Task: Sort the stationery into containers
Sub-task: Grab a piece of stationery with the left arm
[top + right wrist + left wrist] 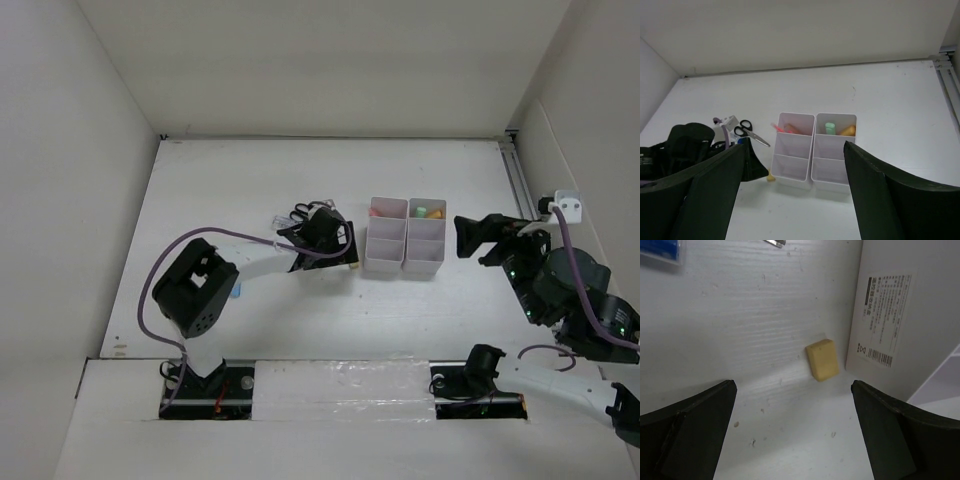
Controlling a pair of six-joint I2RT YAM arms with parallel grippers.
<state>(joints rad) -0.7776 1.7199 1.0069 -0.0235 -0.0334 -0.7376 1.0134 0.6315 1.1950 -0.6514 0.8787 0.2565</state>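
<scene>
Top view. The white six-compartment organiser (385, 266) stood on the counter (250, 170) between its centre and right edge. The two far compartments held coloured stationery; the rest looked bare. The left claw (335, 248) was lowered just beside the organiser's left wall. The right claw (463, 238) hung off its right side, probably to leave room. The black-handled scissors (300, 213) lay loose beyond the left claw.

Left wrist view. A yellow eraser (822, 360) lay flat just beside the labelled wall. The left claw was spread wide, empty and straddling it, judged a pre-grasp line-up.

Right wrist view. The right claw was spread wide, holding nothing and facing the organiser. A green highlighter (830, 128) stood sorted in the far right compartment.
</scene>
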